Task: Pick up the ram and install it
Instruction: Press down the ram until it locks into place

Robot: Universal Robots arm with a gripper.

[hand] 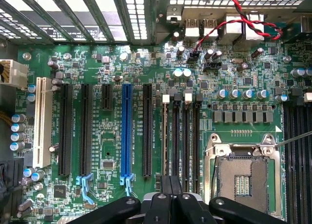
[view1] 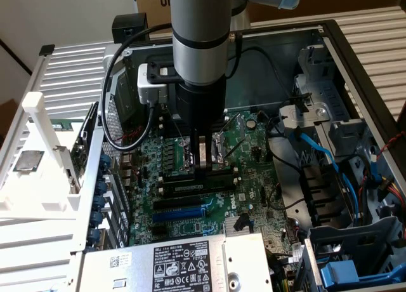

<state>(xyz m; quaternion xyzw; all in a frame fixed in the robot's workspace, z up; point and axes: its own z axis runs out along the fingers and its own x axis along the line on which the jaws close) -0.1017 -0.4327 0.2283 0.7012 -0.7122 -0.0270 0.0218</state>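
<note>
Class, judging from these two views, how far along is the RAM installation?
Done: the arm has reached the motherboard, not the white rack.
In hand: the shut gripper presses its tips on the memory slots, where a dark stick, apparently the ram, lies.
Left: whether it is fully seated and clipped cannot be told.

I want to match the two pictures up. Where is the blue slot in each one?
Exterior view: the blue slot lies across the board near the picture's middle, below the gripper.
Wrist view: the blue slot stands between a short black slot and a long black one.
Shared landmark: the CPU socket, a silver frame past the memory slots.
</note>
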